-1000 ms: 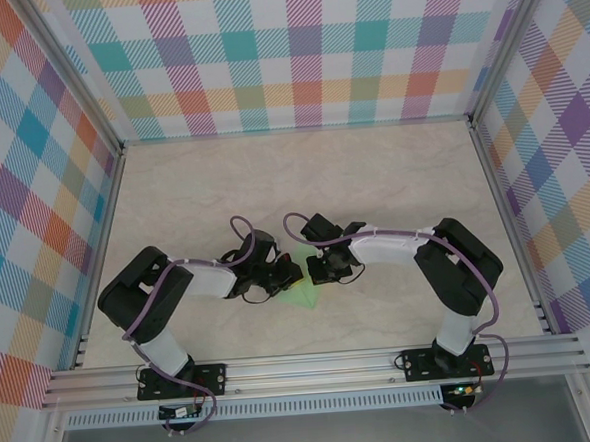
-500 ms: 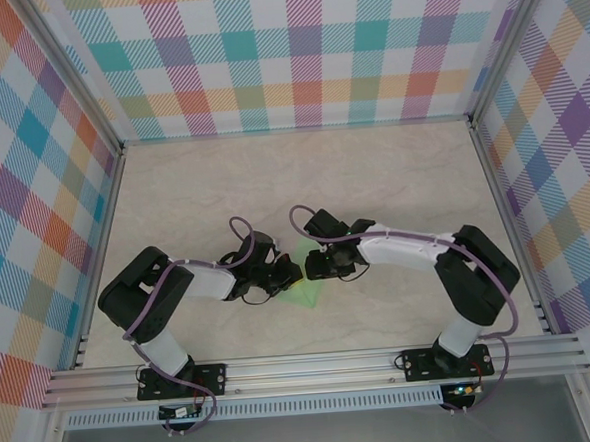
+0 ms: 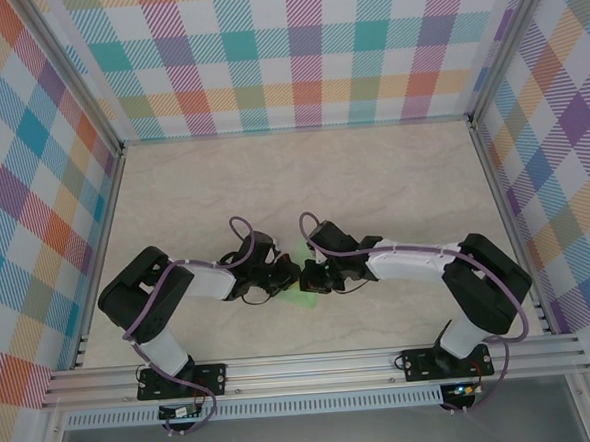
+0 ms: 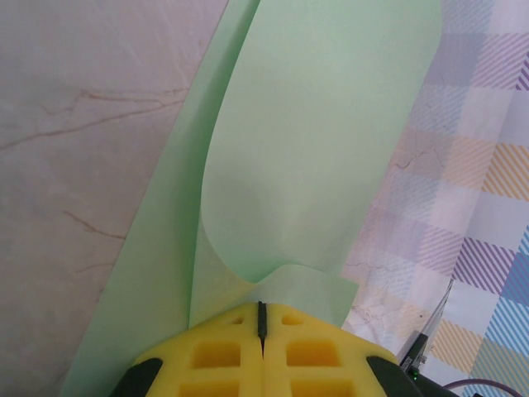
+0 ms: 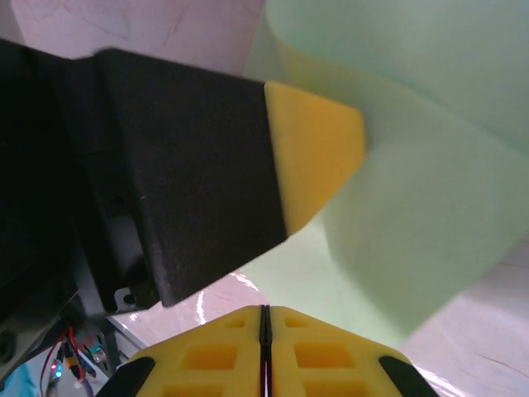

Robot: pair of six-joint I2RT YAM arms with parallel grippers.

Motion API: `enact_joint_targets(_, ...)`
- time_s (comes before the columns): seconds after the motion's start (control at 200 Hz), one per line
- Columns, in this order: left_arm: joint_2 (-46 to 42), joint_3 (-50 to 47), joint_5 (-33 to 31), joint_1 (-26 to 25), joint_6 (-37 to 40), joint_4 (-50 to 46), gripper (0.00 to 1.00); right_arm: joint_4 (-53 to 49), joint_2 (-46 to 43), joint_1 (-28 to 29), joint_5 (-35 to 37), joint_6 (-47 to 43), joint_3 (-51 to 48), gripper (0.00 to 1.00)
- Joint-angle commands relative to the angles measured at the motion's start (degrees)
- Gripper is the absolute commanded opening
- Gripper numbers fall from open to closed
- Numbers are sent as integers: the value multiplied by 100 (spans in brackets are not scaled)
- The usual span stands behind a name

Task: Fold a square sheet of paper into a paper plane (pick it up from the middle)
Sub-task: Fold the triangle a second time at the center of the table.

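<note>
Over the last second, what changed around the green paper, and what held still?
The right gripper slid left until its tips nearly meet the left gripper; its jaws are shut now. Less of the green sheet now shows on the far side of the two grippers. The left gripper stayed put, shut on a curl of the sheet.

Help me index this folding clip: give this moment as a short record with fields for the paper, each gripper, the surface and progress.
object: square sheet of paper, pale green, one layer flat on the table, one flap curled upward
left: left gripper shut on the curled flap's edge
right: right gripper shut, tips at the paper; a grip cannot be confirmed
spacing: both grippers tip to tip over the sheet, near the table's front middle
surface: pale, marbled
progress: no dart shape yet
</note>
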Motion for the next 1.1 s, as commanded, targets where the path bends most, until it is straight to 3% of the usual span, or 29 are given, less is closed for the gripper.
enact_joint_targets(0.0,72,-60,-137,11,72,-301,0,458,205,65,-352,359,-17,10)
enact_joint_targets(1.095,151,-58,0,-21,116,-249,0,525,543,-173,8,793,11,12)
